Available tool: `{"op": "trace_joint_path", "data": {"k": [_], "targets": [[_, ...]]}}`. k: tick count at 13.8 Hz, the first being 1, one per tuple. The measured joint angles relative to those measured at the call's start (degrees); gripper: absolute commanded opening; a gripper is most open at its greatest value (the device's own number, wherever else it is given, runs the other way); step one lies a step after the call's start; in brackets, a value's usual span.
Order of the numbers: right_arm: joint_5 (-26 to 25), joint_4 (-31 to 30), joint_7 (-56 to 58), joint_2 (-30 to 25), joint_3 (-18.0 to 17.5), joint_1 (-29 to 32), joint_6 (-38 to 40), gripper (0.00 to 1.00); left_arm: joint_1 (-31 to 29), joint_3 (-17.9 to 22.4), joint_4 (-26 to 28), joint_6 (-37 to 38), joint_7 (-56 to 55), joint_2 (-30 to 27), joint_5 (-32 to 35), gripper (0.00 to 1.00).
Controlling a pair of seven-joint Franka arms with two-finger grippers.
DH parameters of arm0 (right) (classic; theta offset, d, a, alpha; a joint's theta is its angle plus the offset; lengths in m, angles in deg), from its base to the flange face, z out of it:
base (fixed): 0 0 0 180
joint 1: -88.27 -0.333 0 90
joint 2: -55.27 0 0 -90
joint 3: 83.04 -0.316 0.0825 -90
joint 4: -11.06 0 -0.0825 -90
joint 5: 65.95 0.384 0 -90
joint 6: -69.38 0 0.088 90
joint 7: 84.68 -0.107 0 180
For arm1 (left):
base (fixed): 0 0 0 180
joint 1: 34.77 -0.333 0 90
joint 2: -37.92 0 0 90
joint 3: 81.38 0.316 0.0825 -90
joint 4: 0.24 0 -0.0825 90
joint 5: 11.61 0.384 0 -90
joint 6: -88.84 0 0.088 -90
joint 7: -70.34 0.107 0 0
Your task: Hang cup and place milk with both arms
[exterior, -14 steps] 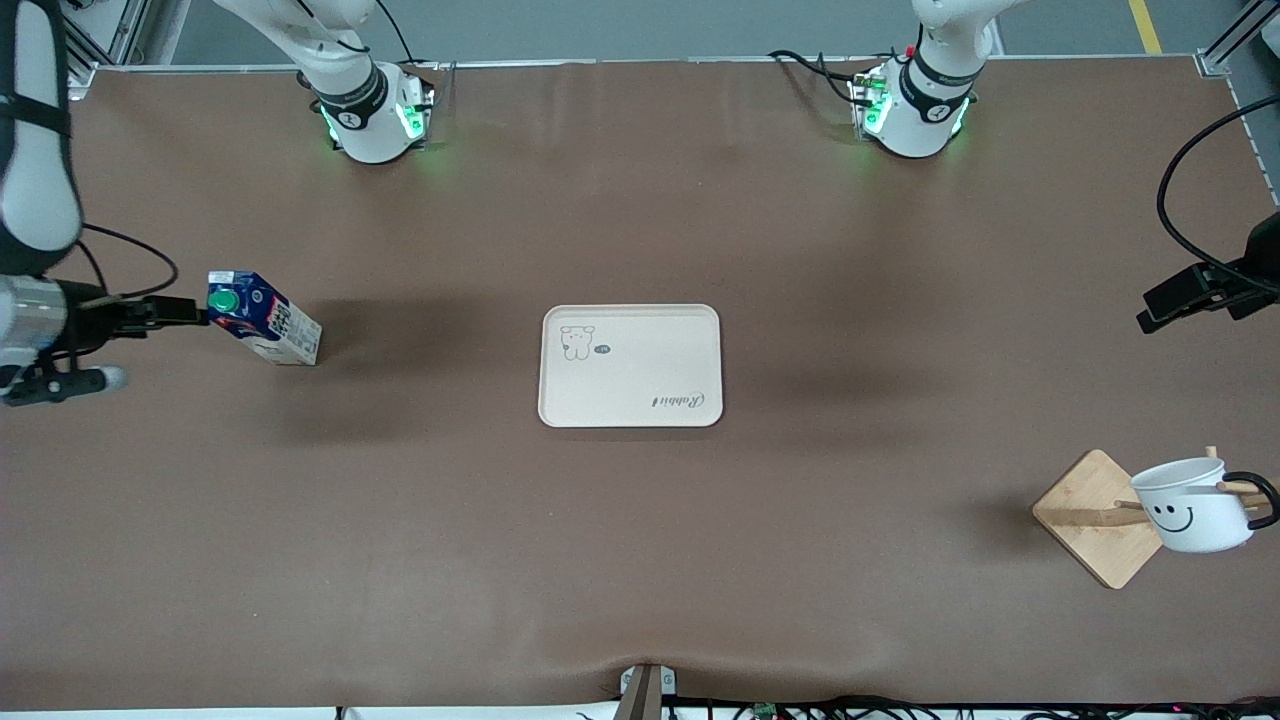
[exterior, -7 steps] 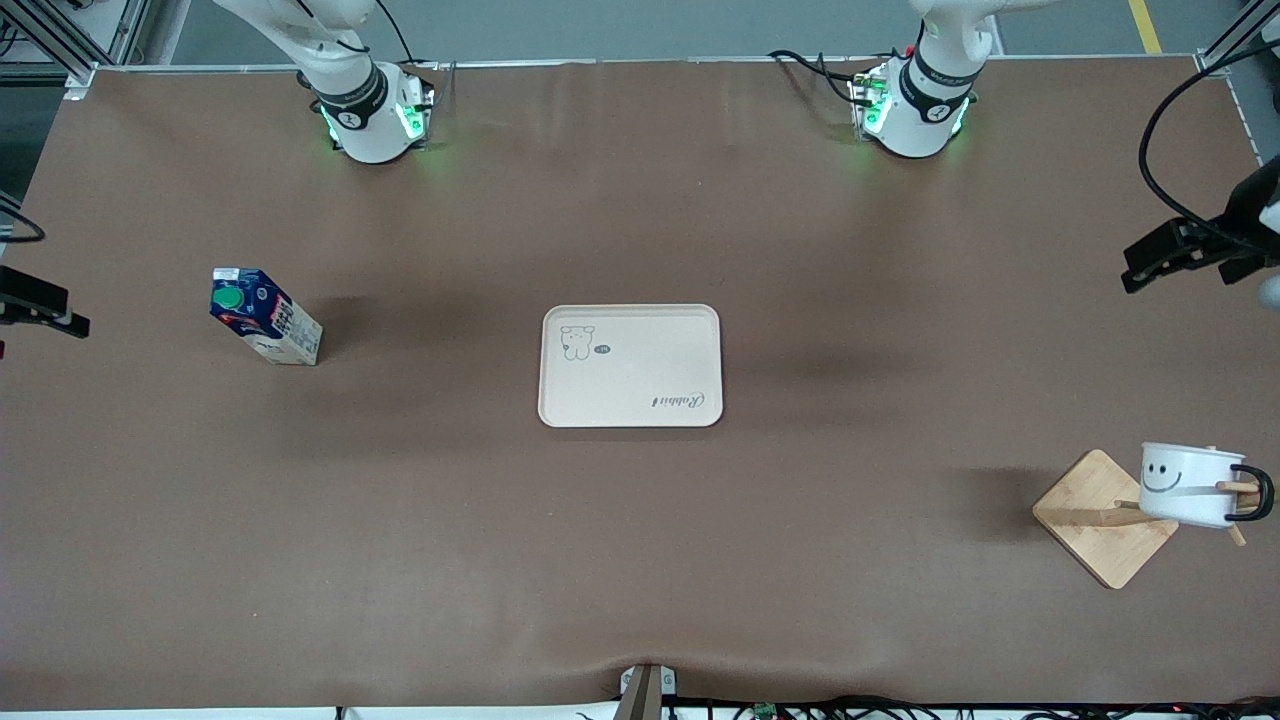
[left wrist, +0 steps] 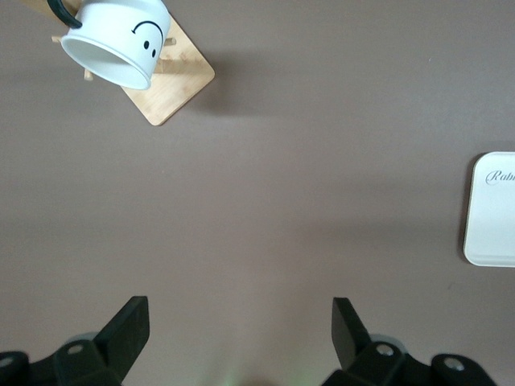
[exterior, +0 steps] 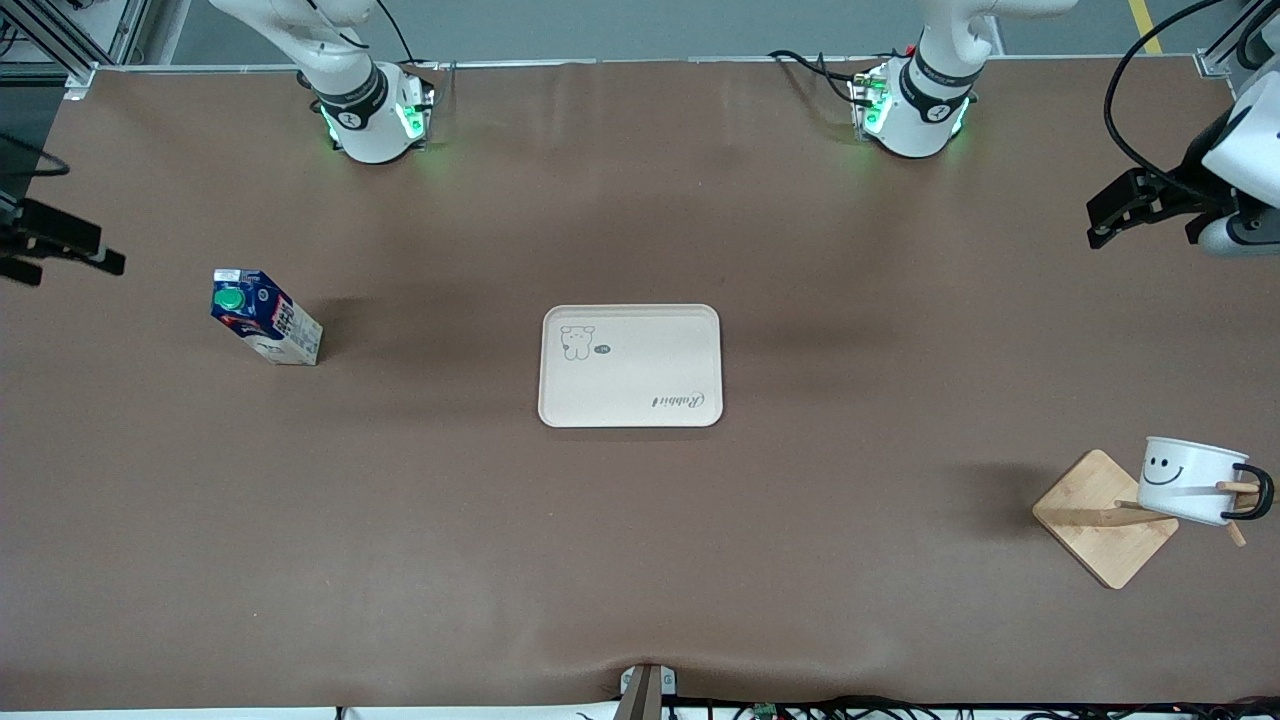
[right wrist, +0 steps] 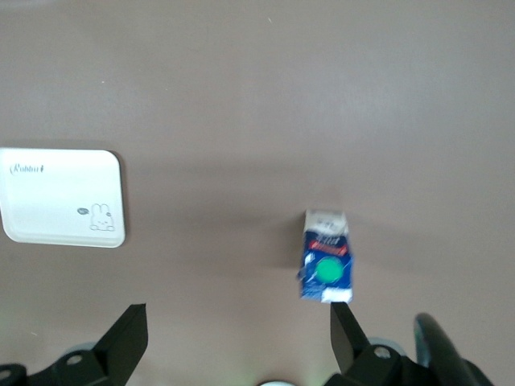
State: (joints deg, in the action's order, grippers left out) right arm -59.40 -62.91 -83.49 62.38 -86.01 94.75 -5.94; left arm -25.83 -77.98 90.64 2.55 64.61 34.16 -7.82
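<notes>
The cup (exterior: 1188,480), white with a black smiley, hangs by its black handle on a peg of the wooden rack (exterior: 1098,520) at the left arm's end of the table; it also shows in the left wrist view (left wrist: 113,40). The milk (exterior: 265,320), a blue carton with a green cap, stands on the table at the right arm's end, apart from the tray; it also shows in the right wrist view (right wrist: 326,265). My left gripper (exterior: 1100,218) (left wrist: 239,322) is open and empty in the air. My right gripper (exterior: 95,250) (right wrist: 239,326) is open and empty, up beside the milk.
A cream tray (exterior: 630,415) with a small animal print lies in the middle of the table; it shows in both wrist views (left wrist: 491,241) (right wrist: 32,217). The arm bases stand along the table's edge farthest from the front camera. Cables hang near the left arm.
My right gripper has drawn back from the milk's cap and risen. My left gripper has moved up and toward its base. The cup has swung on its peg and hangs more upright.
</notes>
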Motion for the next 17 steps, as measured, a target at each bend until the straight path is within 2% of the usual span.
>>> {"op": "trace_joint_path", "data": {"k": [3,6,9,13,17], "targets": [[-4.62,-8.00,-5.22,-7.40,-0.24,-4.50,1.35,1.00,0.09,-0.07,1.81,-0.02,-0.01,-1.64,0.00,1.00],[-5.05,-16.48,-0.73,-13.41,-0.04,-4.68,-3.64,1.00,0.16,-0.81,2.19,-0.02,-0.13,-1.88,0.00,1.00],[-5.13,-16.25,7.76,-13.62,0.76,-3.98,-5.89,1.00,0.04,-0.80,2.18,0.02,-0.13,-1.96,0.00,1.00],[-5.12,-15.43,9.85,-13.14,1.18,-2.83,-6.10,1.00,-1.23,-1.40,2.17,0.01,-0.12,-2.02,-0.56,1.00],[-5.12,-15.41,9.85,-12.71,1.13,-2.83,-6.13,1.00,-9.21,-9.57,2.16,0.01,-0.07,-2.01,-1.99,1.00]]}}
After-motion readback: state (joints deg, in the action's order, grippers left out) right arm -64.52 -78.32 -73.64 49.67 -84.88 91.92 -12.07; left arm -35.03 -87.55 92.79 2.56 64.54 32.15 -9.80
